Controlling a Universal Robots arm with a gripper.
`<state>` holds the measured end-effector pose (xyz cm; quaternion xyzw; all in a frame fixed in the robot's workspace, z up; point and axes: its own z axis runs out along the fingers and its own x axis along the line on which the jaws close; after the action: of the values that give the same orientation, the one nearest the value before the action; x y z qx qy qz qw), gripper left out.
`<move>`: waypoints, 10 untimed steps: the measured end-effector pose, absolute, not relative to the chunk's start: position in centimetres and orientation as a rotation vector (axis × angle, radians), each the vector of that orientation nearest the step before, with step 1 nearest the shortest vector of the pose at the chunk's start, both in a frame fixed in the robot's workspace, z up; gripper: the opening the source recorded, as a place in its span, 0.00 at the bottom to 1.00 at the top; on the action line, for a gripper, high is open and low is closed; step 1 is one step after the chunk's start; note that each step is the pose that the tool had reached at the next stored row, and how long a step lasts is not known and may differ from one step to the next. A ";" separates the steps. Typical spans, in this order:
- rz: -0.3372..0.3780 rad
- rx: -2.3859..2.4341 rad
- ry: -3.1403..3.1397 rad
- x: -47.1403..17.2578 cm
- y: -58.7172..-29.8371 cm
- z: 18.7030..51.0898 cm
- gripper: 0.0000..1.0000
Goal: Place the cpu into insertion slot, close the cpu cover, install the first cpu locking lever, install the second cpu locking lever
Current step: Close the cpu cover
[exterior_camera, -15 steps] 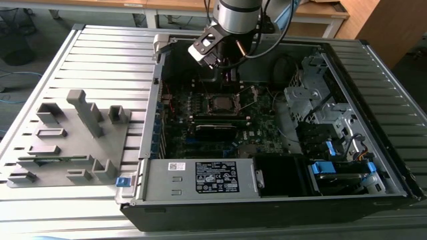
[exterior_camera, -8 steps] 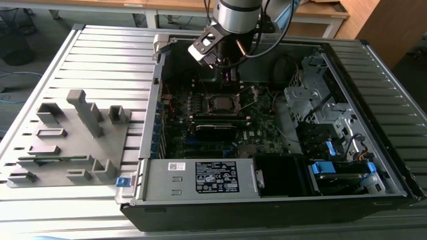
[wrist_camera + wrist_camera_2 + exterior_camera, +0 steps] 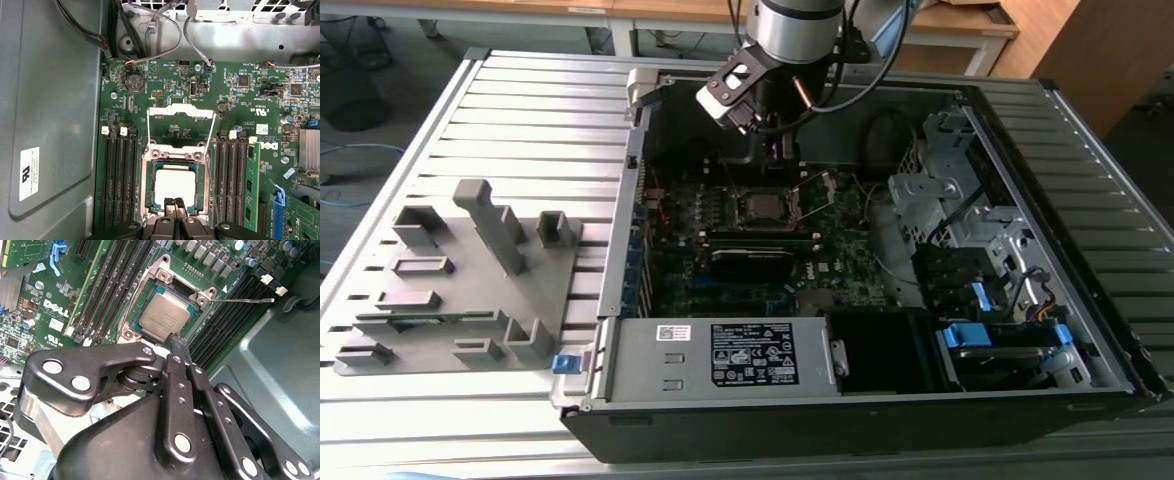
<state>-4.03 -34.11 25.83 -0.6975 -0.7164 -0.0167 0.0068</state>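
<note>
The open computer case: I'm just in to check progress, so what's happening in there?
A robot arm's hand is down inside the case, fingers pressed together at the edge of the insertion slot. The cpu already lies in the slot. The cpu cover is swung open, not yet closed over it, and a thin locking lever sticks out unlatched.

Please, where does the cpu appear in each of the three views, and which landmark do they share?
Exterior view: the cpu sits in the middle of the green circuit board, below the arm.
Second wrist view: the cpu lies just beyond the gripper.
First wrist view: the cpu lies just beyond the gripper, between two banks of slots.
Shared landmark: the long black memory slots beside the cpu.
</note>
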 end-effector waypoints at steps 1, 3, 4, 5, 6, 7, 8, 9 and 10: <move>-0.052 -2.182 -2.241 -4.0 -34.1 25.9 0.10; -0.052 -2.182 -2.241 -4.0 -34.1 26.0 0.10; -0.052 -2.182 -2.241 -4.0 -34.1 26.0 0.10; -0.052 -2.182 -2.241 -4.0 -34.1 26.0 0.10; -0.052 -2.182 -2.241 -4.0 -34.1 26.1 0.10; -0.052 -2.182 -2.241 -4.0 -34.1 26.1 0.10; -0.052 -2.182 -2.241 -4.0 -34.1 26.1 0.10; -0.052 -2.182 -2.241 -4.0 -34.1 26.1 0.10; -0.052 -2.182 -2.241 -4.0 -34.1 26.2 0.10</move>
<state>-4.03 -34.11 26.17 -0.6975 -0.7164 -0.0167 0.0068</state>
